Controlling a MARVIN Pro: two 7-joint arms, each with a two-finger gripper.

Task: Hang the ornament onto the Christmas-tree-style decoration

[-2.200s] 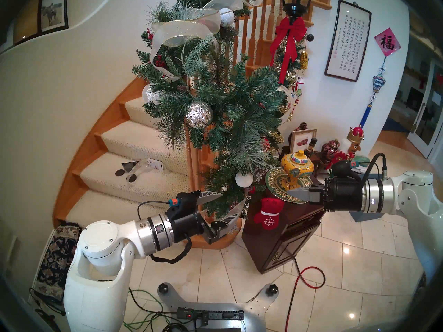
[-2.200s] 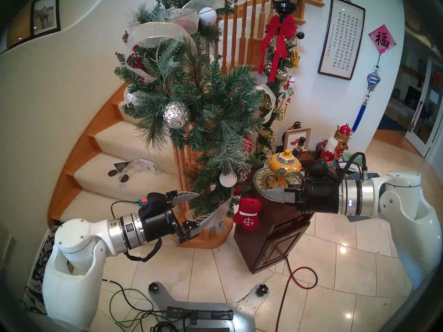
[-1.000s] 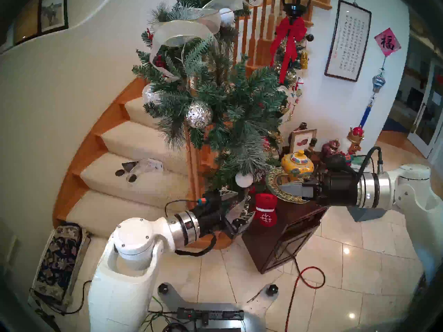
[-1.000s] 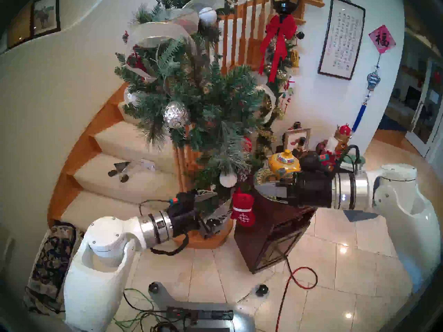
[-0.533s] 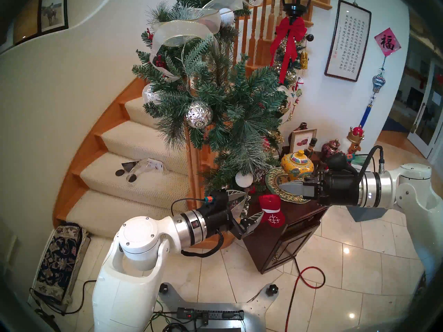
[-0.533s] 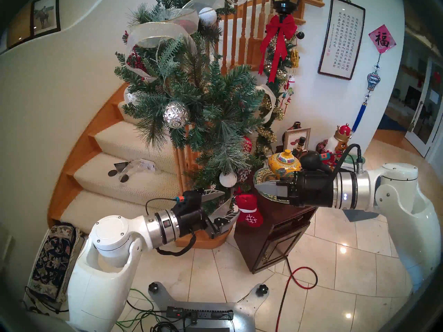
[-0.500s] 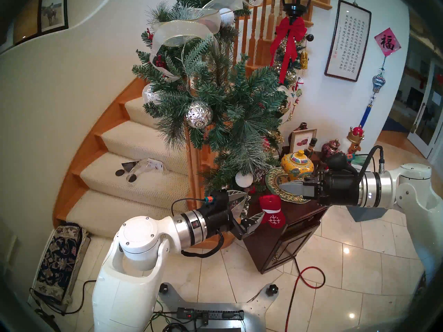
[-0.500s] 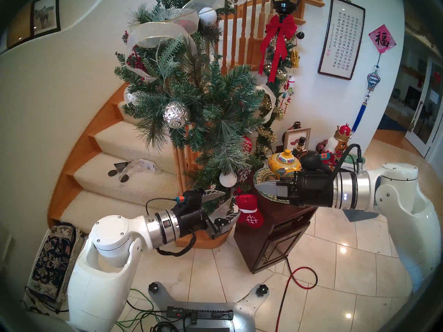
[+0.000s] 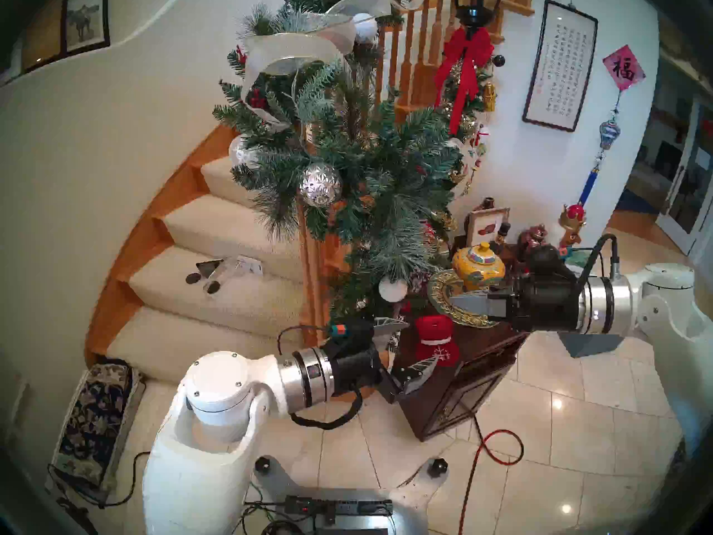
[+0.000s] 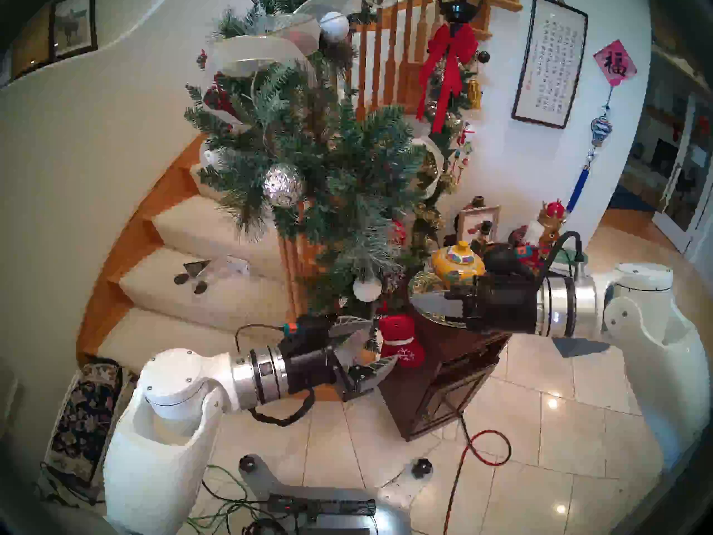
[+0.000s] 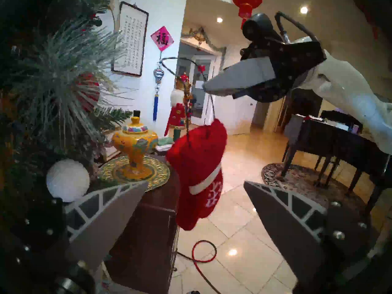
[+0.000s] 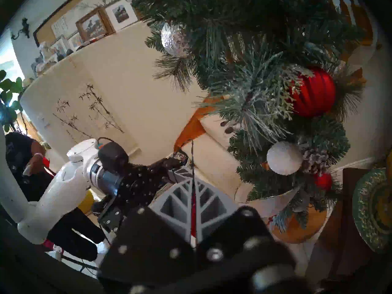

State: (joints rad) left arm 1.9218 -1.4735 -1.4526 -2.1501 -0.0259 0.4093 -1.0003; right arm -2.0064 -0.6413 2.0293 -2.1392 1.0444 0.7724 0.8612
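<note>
A curved staircase with cream carpet [image 9: 231, 291] and orange wood trim filled the left and centre of the head view, above a glossy pale tiled floor [image 9: 578, 426] across the bottom. A bushy green garland [image 9: 347, 167] with frosted needles, sheer ribbon, a silver faceted ball [image 9: 321, 184] and a white ball [image 9: 392, 288] was draped down the banister at the centre. Just right of it, a dark wooden cabinet [image 9: 463, 387] carried a yellow lidded jar [image 9: 478, 266] on a gilt plate [image 9: 443, 291]. A red cable [image 9: 497, 445] was looped on the tiles at lower right. The red mitten ornament [image 9: 436, 339] was seen hanging by a thin dark loop from the right gripper [image 9: 453, 302], whose fingers were pressed together on that loop, in front of the cabinet and just below the garland's lowest sprigs. The left gripper [image 9: 414, 343] was spread wide at centre, one finger beside the greenery and the other under the mitten; in the left wrist view the mitten [image 11: 199, 172] was framed between both fingers, touching neither.
</note>
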